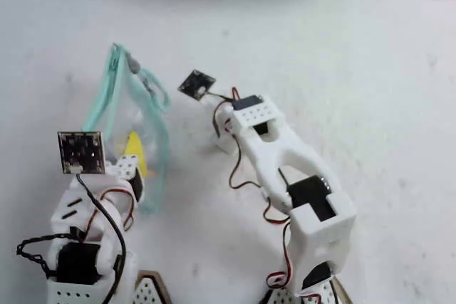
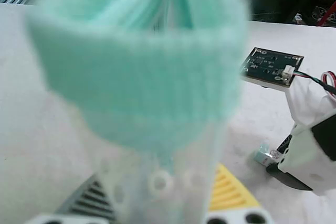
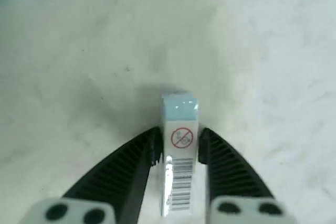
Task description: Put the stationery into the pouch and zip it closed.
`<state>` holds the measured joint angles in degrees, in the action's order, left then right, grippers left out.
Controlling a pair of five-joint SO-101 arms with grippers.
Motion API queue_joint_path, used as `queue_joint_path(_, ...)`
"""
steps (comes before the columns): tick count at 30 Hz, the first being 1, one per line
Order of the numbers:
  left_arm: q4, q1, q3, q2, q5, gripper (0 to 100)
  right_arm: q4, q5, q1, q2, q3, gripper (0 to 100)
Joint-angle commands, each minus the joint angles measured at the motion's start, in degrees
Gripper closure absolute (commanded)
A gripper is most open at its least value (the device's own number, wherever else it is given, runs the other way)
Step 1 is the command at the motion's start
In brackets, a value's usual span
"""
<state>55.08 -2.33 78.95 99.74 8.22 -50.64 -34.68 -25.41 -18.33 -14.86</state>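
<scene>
The pouch point(image 1: 130, 112) stands on edge left of centre in the high view. Its walls are clear plastic, bordered with mint-green fabric trim, and a grey zip pull sits at its upper end. The left gripper point(image 1: 135, 165) has its jaws clenched on the pouch's lower end, one grey and one yellow. Near the frame's middle, just right of the pouch, the right gripper point(image 3: 178, 141) has its jaws grasping a stationery block point(image 3: 180, 129). The block is white with a pale blue tip and a barcode, and its tip is down at the white bench point(image 1: 342, 55).
</scene>
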Motion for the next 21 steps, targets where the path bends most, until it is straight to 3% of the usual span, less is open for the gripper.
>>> queue_joint_path(1, -2.37, 2.95, -0.79, 0.84, 0.18, 94, 0.66, -0.09, 0.57, 0.31, 1.76, 96.9)
queue_joint_path(8, -3.87, 12.88, -1.05, 0.84, -3.43, 93, 1.1, 0.18, 7.6, 0.31, 1.76, 98.2)
queue_joint_path(13, -7.82, 16.75, -1.14, 0.84, -3.43, 94, 4.26, 7.47, 11.3, 0.31, 1.76, 98.2)
queue_joint_path(21, -6.15, 23.69, 0.88, 0.84, -3.78, 94, 5.58, 13.71, 14.11, 1.8, 1.32, 98.2)
